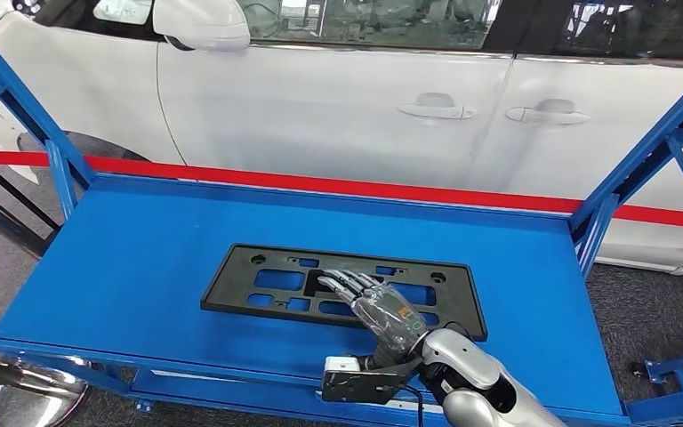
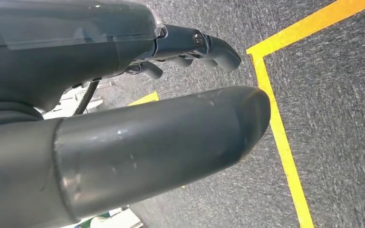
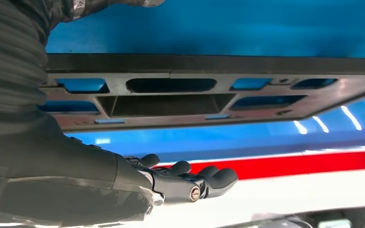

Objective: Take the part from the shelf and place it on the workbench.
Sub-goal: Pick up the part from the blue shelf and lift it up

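Note:
The part (image 1: 231,289) is a flat black rectangular frame with several cut-outs, lying on the blue shelf (image 1: 124,267) near its front middle. My right hand (image 1: 378,311) reaches over the part's front right portion, fingers stretched out and holding nothing. In the right wrist view the part (image 3: 266,66) lies a short gap away from the dark fingers (image 3: 190,183). My left hand (image 2: 123,128) hangs over grey carpet, thumb and fingers (image 2: 204,45) apart, with nothing in it.
Slanted blue shelf posts stand at the left (image 1: 18,107) and right (image 1: 640,169). A white car (image 1: 338,98) is parked just behind the shelf, past a red stripe (image 1: 365,187). Yellow tape (image 2: 285,142) marks the floor.

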Controlling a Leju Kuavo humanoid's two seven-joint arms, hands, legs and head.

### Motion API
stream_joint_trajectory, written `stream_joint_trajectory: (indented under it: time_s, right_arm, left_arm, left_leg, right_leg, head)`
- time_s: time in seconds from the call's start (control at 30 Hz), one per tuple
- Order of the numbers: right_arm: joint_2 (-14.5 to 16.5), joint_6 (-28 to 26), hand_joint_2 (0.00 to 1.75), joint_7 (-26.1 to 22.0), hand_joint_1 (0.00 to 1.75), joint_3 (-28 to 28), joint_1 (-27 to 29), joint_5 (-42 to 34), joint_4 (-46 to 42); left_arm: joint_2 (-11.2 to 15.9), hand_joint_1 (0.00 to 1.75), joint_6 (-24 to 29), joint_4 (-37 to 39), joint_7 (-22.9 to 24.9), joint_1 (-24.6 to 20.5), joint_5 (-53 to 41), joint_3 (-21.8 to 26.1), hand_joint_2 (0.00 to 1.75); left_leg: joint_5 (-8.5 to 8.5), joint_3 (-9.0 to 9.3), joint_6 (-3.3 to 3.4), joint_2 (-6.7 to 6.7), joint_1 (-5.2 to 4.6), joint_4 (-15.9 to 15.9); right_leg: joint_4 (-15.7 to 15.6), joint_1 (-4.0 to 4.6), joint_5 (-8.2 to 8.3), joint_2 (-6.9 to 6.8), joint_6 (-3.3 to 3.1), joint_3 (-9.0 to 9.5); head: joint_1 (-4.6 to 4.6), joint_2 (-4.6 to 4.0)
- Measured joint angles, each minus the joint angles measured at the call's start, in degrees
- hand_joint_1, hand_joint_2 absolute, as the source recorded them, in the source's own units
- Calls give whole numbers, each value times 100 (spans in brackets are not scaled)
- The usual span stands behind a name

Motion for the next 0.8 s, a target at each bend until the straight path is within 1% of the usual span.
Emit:
stream_joint_trajectory:
  time_s: [0.13,0.37,0.43,0.57,0.67,0.7,0.77,0.8]
  right_arm:
    - [171,-20,175,60,0,30,-106,132,285]
    - [173,-20,175,61,0,30,-109,134,289]
    - [217,-34,175,75,0,43,-133,172,357]
    - [431,-207,175,145,0,93,-274,420,744]
    - [726,-629,175,257,0,96,-445,981,1388]
    - [786,-726,175,283,17,82,-466,1137,1521]
    - [826,-725,175,279,87,50,-467,1215,1601]
    - [837,-720,175,280,128,34,-465,1249,1628]
  left_arm:
    - [0,0,2,-2,-2,-9,-6,-1,0]
    - [0,0,2,-2,-2,-10,-6,-1,0]
    - [0,0,4,-2,-3,-15,-7,-1,0]
    - [0,0,19,-6,-19,-27,-7,-1,0]
    - [-2,0,46,-16,-29,-33,11,0,0]
    - [-4,0,52,-17,-30,-33,22,1,0]
    - [-11,0,51,-17,-31,-33,47,2,0]
    - [-16,0,49,-17,-34,-33,62,2,0]
  left_leg:
    - [0,1,-1,2,0,0]
    - [0,1,-1,2,0,0]
    - [1,1,-1,1,0,0]
    - [1,1,-1,0,0,0]
    - [3,0,-1,-2,0,1]
    - [3,-1,-1,-3,0,1]
    - [3,0,-1,-4,0,1]
    - [3,0,-1,-3,0,1]
  right_leg:
    - [1,0,1,2,-1,-1]
    - [1,0,1,1,-1,-1]
    - [1,0,1,1,-1,-1]
    - [1,1,1,0,-1,-1]
    - [3,0,1,-1,-2,-3]
    - [3,0,1,-1,-2,-3]
    - [3,0,1,-2,-2,-3]
    - [3,0,1,-1,-2,-3]
  head:
    - [0,-2]
    - [0,-2]
    - [0,-1]
    - [0,0]
    - [0,0]
    - [0,0]
    - [0,0]
    - [0,-1]
